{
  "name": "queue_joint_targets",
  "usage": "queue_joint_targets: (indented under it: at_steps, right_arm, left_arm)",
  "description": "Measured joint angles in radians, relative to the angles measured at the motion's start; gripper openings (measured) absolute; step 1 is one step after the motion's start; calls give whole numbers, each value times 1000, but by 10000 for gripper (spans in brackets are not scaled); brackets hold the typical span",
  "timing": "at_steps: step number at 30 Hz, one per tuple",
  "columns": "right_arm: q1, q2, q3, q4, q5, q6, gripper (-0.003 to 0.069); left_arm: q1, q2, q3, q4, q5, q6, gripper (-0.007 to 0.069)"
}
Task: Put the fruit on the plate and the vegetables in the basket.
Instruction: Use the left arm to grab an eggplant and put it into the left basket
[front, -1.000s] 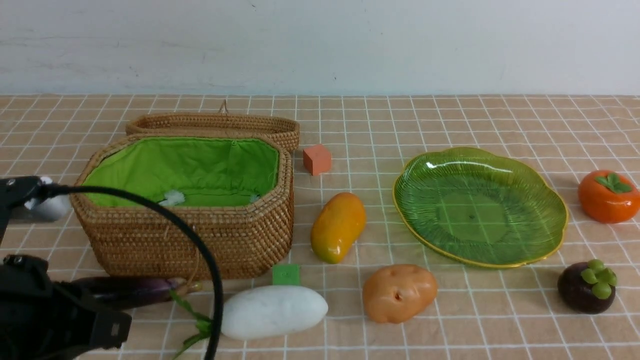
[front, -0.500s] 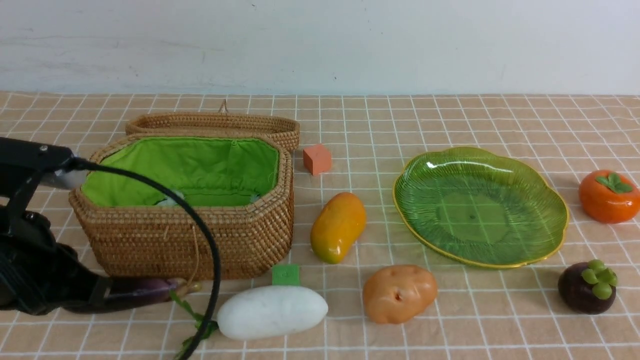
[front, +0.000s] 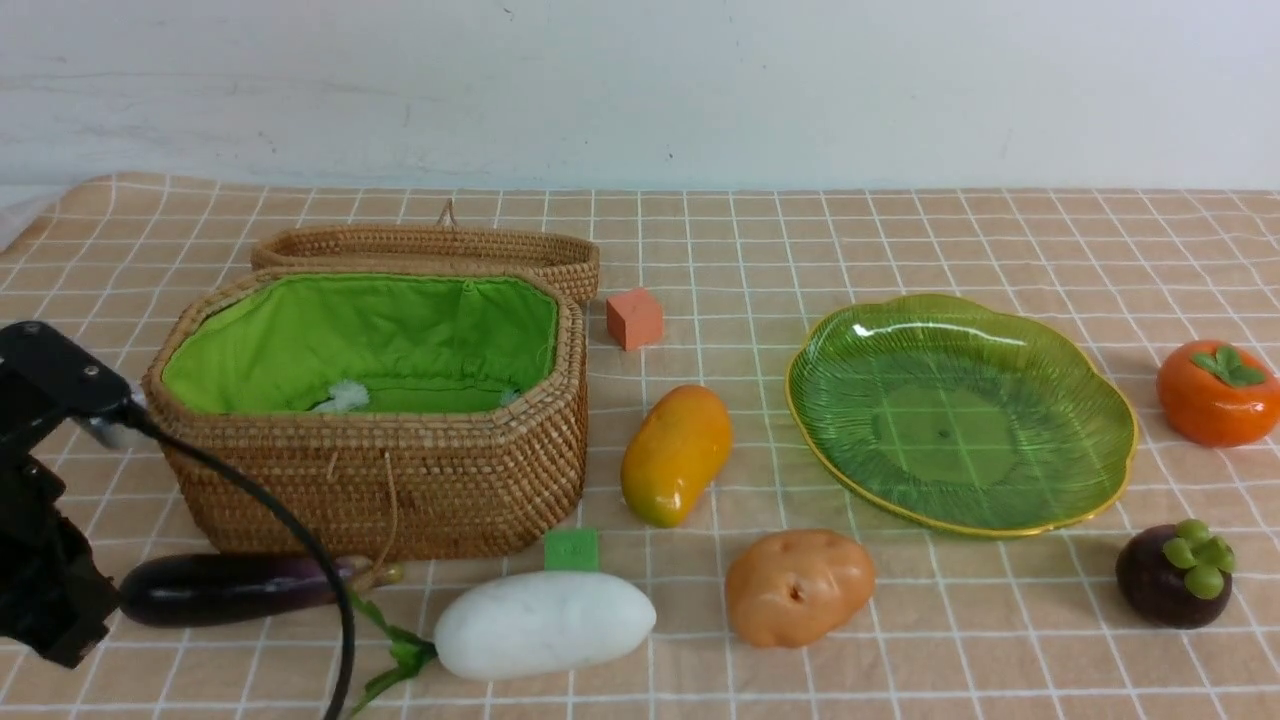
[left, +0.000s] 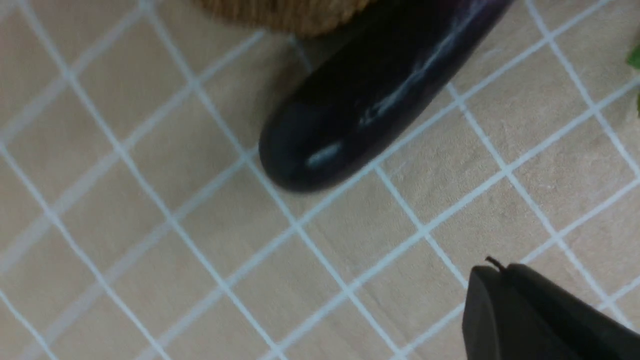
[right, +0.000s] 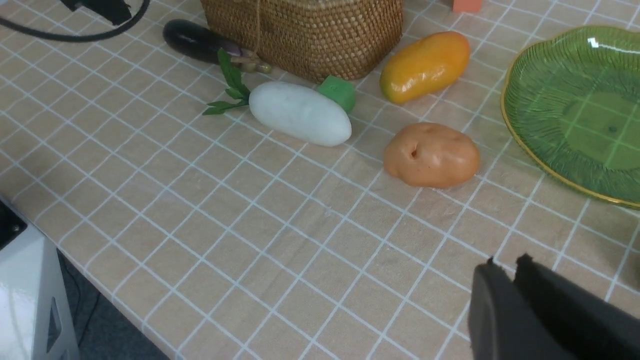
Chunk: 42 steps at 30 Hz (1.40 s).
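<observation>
Left wrist view: glossy dark-purple eggplant (left: 370, 95) (long, round-ended) flat on checked cloth (left: 150, 210) near left gripper (left: 496, 274), jaws together, empty.

Left wrist view: blurred in places. The eggplant (left: 370, 100) runs off the frame edge, and only a sliver of the basket (left: 285, 12) shows. The left tool (left: 505, 285) appears as a dark corner cut by the frame.

Right wrist view: the right tool (right: 505, 275) is cropped and its jaw gap is not discernible. The plate (right: 565, 80) is cut off.

Front view: the basket floor is hidden behind its front wall. The persimmon (front: 1215, 395) is at the right edge.
</observation>
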Motion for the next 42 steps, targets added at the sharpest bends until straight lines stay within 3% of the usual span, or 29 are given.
queue_joint_targets:
  at_steps: [3,4,6,8,10,11,12,14,17,21,27,42]
  right_arm:
    - [0,0,4,0,0,-27,71]
    - [0,0,6,0,3,-51,73]
    - [0,0,6,0,3,-71,75]
    - [0,0,6,0,3,-87,78]
    - [0,0,6,0,1,-89,78]
    - [0,0,7,0,-4,-91,78]
    - [0,0,7,0,-8,-91,78]
    - [0,0,7,0,-25,-92,80]
    - [0,0,7,0,-43,-92,82]
    - [0,0,7,2,-57,-92,85]
    - [0,0,7,16,-62,-92,87]
    - [0,0,7,38,-91,-92,89]
  left_arm:
    - [0,9,0,-18,-23,181,-4]
    - [0,29,0,-14,-45,249,39]
    - [0,51,0,-1,-70,272,92]
    - [0,80,0,19,-114,286,222]
    - [0,92,0,20,-132,287,270]
    - [0,109,0,21,-162,294,367]
    - [0,115,0,21,-168,299,390]
    - [0,156,0,21,-205,345,527]
    - [0,205,0,19,-233,418,604]
    - [0,254,0,12,-288,465,608]
    - [0,318,0,0,-348,475,554]
    - [0,375,-12,-9,-327,546,510]
